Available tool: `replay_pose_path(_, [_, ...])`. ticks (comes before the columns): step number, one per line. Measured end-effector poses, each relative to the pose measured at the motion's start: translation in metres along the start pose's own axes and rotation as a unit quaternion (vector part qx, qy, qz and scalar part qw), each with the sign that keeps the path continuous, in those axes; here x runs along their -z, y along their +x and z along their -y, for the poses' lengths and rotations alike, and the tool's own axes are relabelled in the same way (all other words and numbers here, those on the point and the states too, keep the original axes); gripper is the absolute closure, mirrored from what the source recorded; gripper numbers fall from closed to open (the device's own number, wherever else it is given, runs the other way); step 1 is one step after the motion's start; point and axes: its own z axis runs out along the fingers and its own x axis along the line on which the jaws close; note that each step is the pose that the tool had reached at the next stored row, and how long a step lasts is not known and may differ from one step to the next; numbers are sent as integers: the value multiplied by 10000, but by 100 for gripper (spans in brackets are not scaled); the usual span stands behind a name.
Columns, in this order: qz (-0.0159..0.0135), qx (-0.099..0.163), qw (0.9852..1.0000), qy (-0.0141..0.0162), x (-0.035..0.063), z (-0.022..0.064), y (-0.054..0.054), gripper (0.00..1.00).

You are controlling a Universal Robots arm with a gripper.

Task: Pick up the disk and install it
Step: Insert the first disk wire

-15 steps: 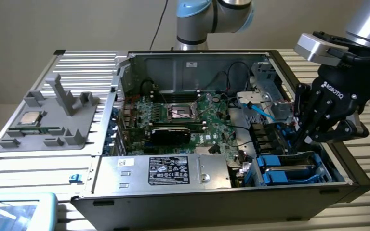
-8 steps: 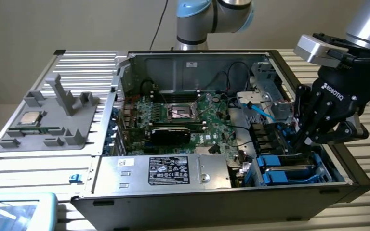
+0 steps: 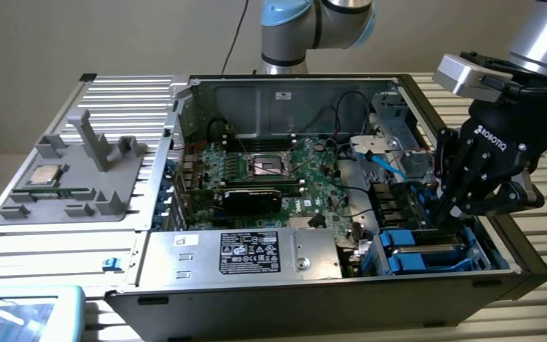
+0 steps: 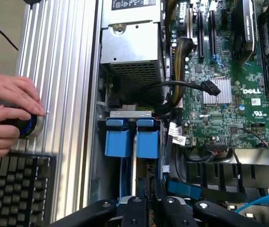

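The slatted metal table [image 3: 55,249] is carrying everything. On it the open computer case [image 3: 293,89] is lying around the gripper [image 3: 447,214]. The case is holding one green motherboard [image 3: 283,178] well away from the fingertips, one big silver box [image 3: 245,253] with a black label nearer, and the drive bay right under the tool. The gripper is standing down in that bay, its fingers narrow and pinching the disk [image 4: 182,189], whose blue bracket is showing beside the fingertips. Just beyond them another bracket with two blue tabs [image 4: 118,137] is sitting in the bay. Far from the tool, one grey fixture [image 3: 74,178] is cradling one square silver chip [image 3: 43,174]. Outside the case one black keyboard [image 4: 16,189] is lying, and a person's two hands [image 4: 9,97] are cupping one round dark knob [image 4: 29,126].
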Motion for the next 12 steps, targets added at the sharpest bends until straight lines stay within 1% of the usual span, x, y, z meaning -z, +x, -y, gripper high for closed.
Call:
replay_pose_path(2, [-6,-12,10000,4,-8,-8,-7,84])
replay_pose_path(5, [3,-57,10000,4,-17,-15,-12,84])
replay_pose_path(9, [8,-98,9999,39,-20,-16,-29,84])
replay_pose_path(12, [-4,-101,9999,44,-22,-15,-30,84])
